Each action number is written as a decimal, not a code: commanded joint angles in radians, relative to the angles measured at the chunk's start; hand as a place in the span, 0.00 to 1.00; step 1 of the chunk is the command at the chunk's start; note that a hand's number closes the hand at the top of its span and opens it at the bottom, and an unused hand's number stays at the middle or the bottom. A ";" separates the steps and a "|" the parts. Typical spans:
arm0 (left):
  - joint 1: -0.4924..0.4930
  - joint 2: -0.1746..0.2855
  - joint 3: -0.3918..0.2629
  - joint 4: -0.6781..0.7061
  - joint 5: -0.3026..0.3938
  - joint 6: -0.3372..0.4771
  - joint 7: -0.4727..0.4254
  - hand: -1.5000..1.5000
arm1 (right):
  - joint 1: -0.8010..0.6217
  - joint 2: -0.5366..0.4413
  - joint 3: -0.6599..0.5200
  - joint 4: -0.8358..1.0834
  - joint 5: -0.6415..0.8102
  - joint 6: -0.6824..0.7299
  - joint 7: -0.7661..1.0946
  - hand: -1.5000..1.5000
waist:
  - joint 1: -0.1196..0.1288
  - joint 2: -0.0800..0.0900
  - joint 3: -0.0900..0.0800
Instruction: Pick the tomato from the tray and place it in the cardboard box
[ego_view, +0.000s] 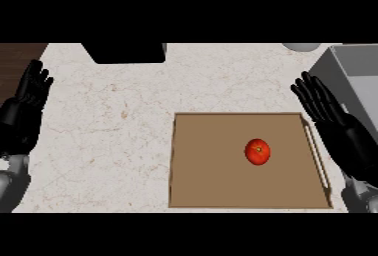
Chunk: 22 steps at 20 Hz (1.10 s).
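A red tomato (257, 151) lies right of centre on a flat brown tray (207, 175) in the lower middle of the head view. My right hand (330, 114) hangs just past the tray's right rim, open with straight fingers pointing up, a short way right of the tomato and not touching it. At the far left edge my left hand (28, 97) rests open, fingers up, well away from the tray. I see no brown cardboard box; a black container (127, 52) sits at the counter's back edge.
A grey bin-like box (354, 75) stands at the right edge behind my right hand. A pale round object (301, 46) peeks in at the top right. Marbled counter (111, 130) spreads between the tray and my left hand. Dark wood shows at the top left corner.
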 joint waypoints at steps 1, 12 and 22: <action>-0.029 -0.032 -0.025 0.032 -0.052 -0.043 -0.038 0.50 | 0.002 -0.060 -0.095 -0.073 -0.077 0.072 0.052 0.00 | 0.002 0.007 -0.013; -0.046 -0.009 -0.202 -0.022 -0.120 -0.242 -0.082 0.50 | -0.238 -0.297 -0.184 0.397 0.136 0.382 -0.329 0.00 | 0.037 0.018 -0.010; -0.034 -0.003 -0.161 -0.008 -0.139 -0.256 -0.109 0.50 | -0.273 -0.391 0.016 0.316 0.564 0.280 -0.505 0.00 | 0.029 0.007 -0.013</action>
